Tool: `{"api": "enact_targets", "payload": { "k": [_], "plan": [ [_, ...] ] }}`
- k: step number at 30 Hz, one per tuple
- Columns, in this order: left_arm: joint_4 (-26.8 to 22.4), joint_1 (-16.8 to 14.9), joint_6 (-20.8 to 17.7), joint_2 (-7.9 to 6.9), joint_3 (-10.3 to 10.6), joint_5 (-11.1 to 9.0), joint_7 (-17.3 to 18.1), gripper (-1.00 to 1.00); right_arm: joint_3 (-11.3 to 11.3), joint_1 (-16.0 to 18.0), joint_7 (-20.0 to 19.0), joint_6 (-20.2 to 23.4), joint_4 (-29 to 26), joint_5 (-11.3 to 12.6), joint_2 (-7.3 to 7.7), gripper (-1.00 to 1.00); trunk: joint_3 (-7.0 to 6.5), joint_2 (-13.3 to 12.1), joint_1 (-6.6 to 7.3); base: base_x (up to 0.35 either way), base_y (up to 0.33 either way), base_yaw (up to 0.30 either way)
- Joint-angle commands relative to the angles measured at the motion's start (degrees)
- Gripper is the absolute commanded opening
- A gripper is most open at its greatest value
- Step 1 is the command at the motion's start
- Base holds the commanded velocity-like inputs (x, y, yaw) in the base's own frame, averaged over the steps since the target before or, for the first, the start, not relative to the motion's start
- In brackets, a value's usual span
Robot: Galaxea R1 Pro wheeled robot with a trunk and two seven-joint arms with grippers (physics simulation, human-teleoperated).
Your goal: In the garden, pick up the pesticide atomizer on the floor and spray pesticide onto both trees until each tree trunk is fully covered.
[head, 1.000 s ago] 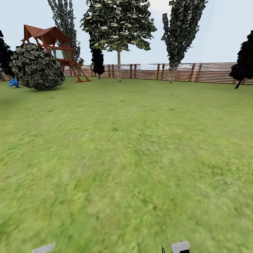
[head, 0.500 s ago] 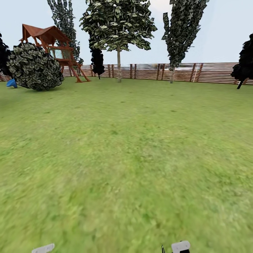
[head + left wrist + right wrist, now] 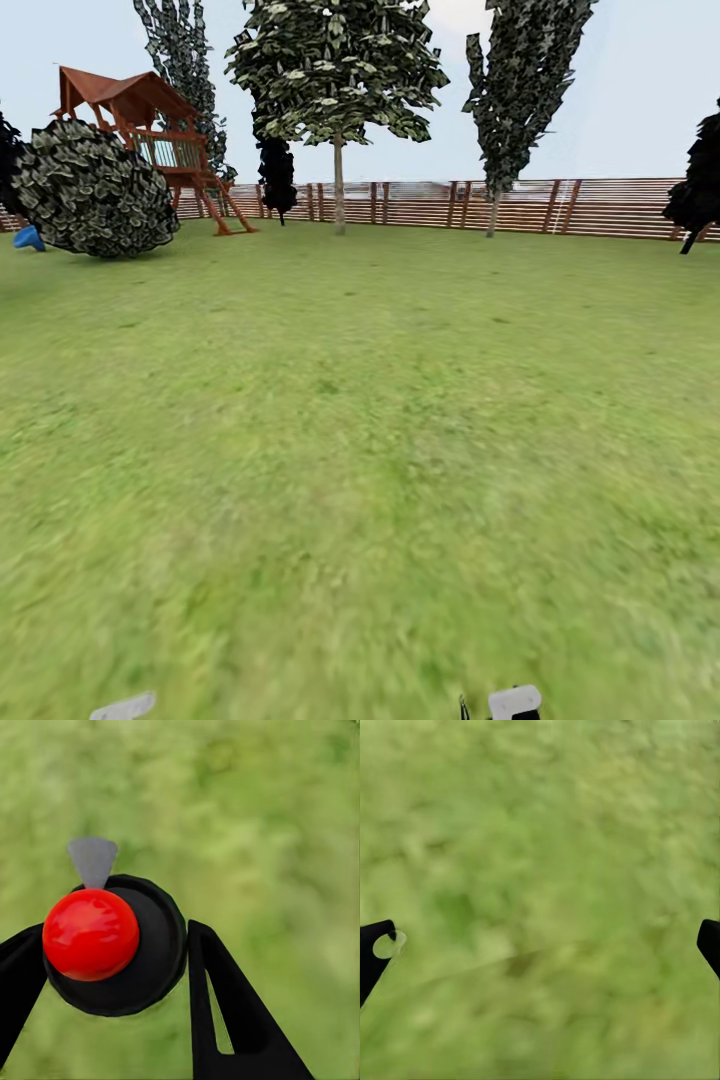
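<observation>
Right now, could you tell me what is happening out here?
The robot stands on the garden lawn, facing two trees by the wooden fence far ahead. Its left gripper is shut on the pesticide atomizer, a black sprayer with a red top. The right gripper hangs open over grass. The tree trunks are a long way off.

A red-roofed wooden playhouse (image 3: 150, 130) stands behind a round leafy bush (image 3: 95, 190) — near-black narrow trees (image 3: 277, 172) nearby.

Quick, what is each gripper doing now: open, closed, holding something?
Left gripper: closed on the atomizer.
Right gripper: open, holding nothing, over grass.
</observation>
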State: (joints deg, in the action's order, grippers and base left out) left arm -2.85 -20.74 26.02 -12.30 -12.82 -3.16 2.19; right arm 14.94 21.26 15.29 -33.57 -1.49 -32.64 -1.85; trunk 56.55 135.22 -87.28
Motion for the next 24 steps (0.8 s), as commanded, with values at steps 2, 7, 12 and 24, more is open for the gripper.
{"api": "enact_targets", "payload": {
  "k": [2, 7, 12, 24],
  "plan": [
    [0.0, 0.0, 0.0, 0.0, -0.01, -0.01, 0.01, -1.0, 0.0, 0.0, 0.0, 0.0, 0.0, 0.0, 0.0, 1.0, 0.0, 0.0, 0.0, 0.335, 0.113, 0.0],
    [-0.01, 0.0, 0.0, 0.0, -0.01, 0.0, 0.01, -1.0, 0.0, -0.02, 0.0, 0.0, 0.0, 0.02, 0.0, 1.0, 0.0, 0.0, 0.0, 0.335, 0.106, 0.0],
    [0.0, 0.0, -0.01, 0.0, -0.01, -0.01, 0.01, -1.0, 0.0, 0.01, 0.01, 0.0, 0.0, 0.01, 0.0, 1.0, 0.0, 0.0, 0.0, 0.335, 0.104, 0.0],
    [0.0, 0.0, 0.0, 0.0, -0.01, -0.01, 0.01, -1.0, 0.0, -0.03, 0.0, 0.0, 0.0, 0.0, 0.0, 1.0, 0.0, 0.0, 0.0, 0.335, 0.103, 0.0]
  ]
}}
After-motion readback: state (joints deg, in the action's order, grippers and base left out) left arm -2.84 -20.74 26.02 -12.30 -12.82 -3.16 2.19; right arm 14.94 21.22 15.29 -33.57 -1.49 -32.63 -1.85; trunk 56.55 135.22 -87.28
